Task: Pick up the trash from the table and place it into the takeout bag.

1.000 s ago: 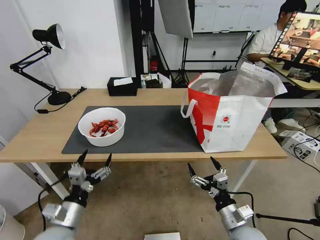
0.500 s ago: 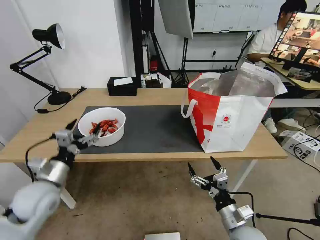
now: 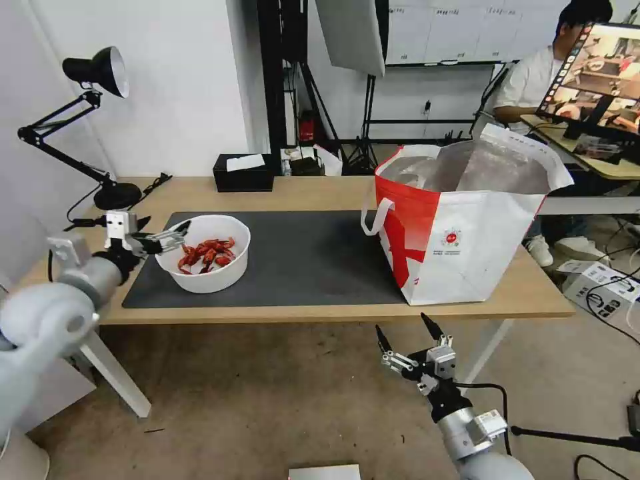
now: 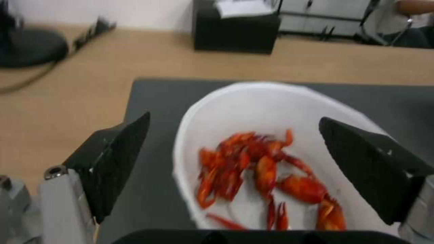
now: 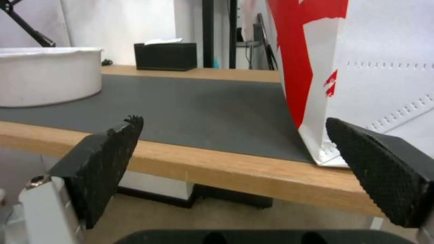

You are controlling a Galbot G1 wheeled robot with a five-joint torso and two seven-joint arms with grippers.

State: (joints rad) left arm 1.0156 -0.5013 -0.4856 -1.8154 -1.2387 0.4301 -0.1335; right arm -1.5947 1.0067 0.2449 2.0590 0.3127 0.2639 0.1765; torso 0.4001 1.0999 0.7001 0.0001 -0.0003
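The trash in view is a white round bowl (image 3: 205, 260) of red crayfish shells (image 4: 262, 173), standing on the dark mat at the table's left. My left gripper (image 3: 162, 233) is open at the bowl's left rim, one finger over the rim and one outside; the left wrist view has the bowl (image 4: 253, 108) between its spread fingers. The red-and-white takeout bag (image 3: 467, 233) stands open on the table's right. My right gripper (image 3: 401, 332) hangs open in front of the table's front edge, facing the bag (image 5: 384, 67).
A black tissue box (image 3: 244, 173) sits at the table's (image 3: 320, 190) back edge, a black desk lamp (image 3: 100, 133) at the far left. The dark grey mat (image 3: 307, 257) lies between bowl and bag. A desk with a monitor (image 3: 600, 73) stands behind on the right.
My left arm has risen from in front of the table edge and swung left and forward, bringing its open gripper to the bowl's left rim. The right arm has not moved.
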